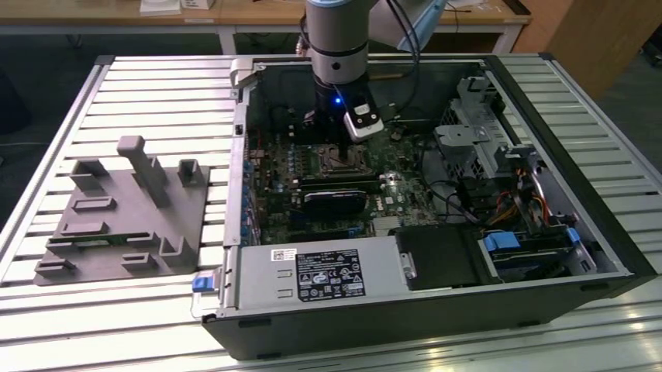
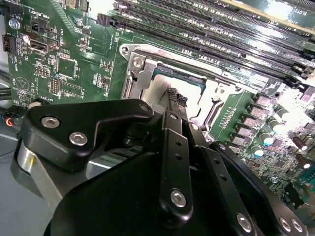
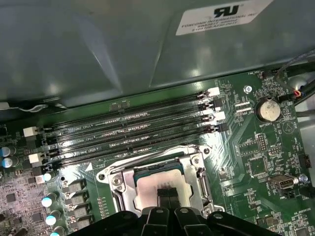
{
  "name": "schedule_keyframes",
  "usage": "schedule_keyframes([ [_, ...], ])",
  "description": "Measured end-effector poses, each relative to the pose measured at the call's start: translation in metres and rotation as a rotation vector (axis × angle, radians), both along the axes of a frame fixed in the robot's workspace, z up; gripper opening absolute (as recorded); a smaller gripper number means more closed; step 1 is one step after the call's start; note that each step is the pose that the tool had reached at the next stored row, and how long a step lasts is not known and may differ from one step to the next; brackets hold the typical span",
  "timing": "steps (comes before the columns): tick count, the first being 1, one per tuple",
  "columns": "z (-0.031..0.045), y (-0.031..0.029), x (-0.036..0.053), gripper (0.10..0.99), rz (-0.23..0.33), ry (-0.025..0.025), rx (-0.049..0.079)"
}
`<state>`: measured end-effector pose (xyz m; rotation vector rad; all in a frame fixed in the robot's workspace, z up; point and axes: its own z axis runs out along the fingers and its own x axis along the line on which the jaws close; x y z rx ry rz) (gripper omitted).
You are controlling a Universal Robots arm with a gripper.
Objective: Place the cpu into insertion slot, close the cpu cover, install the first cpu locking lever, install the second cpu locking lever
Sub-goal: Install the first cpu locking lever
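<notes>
Sitting in insertion slot [image 3: 160,182]: cpu [image 3: 157,181].

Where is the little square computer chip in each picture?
Exterior view: the cpu sits on the green board, right under the arm.
Second wrist view: the cpu is just past the gripper.
First wrist view: the cpu is beside the long black memory slots, which both wrist views show.

RAM slots [image 3: 133,132] prob. crowd socket [image 3: 160,179].
</notes>
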<state>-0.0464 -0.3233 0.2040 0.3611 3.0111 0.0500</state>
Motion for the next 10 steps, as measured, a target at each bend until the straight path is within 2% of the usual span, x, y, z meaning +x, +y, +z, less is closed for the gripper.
schedule_keyframes([
  [3,0.0029,0.0000,0.0000,0.106,0.000,0.0000,0.000],
  [10,0.0170,0.0000,0.0000,0.106,0.000,0.0000,0.000],
])
